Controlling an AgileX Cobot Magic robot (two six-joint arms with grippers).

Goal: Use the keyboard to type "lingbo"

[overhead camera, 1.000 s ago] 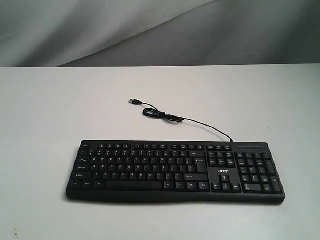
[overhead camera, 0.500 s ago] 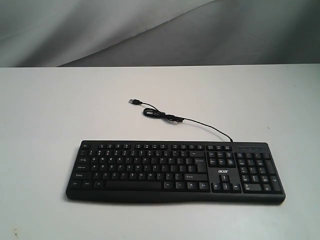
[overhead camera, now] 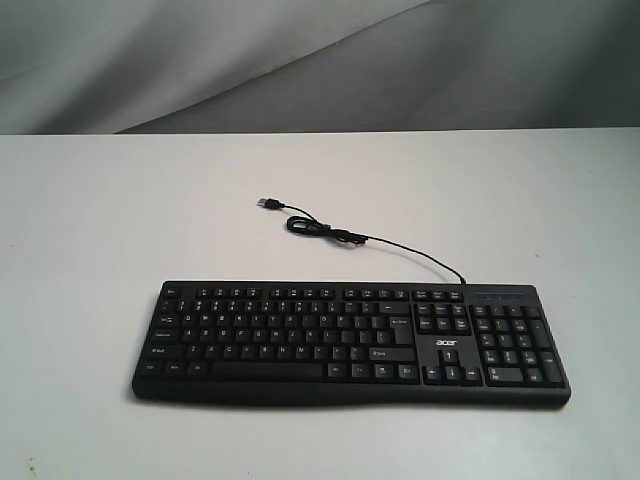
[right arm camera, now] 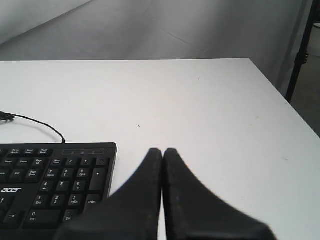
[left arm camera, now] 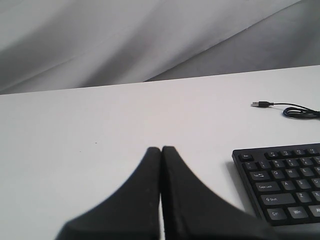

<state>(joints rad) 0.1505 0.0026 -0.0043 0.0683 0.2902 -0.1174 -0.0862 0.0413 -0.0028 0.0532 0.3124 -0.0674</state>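
Observation:
The black keyboard lies on the white table, its white "acer" logo near the arrow keys and the number pad at its right end. Its thin cable runs back to a loose USB plug. Neither arm shows in the exterior view. In the left wrist view my left gripper is shut and empty, over bare table beside the keyboard's Esc end. In the right wrist view my right gripper is shut and empty too, just past the keyboard's number-pad end.
A grey cloth backdrop hangs behind the table. The table's right edge shows in the right wrist view, with a dark stand beyond it. White tabletop spreads round the keyboard.

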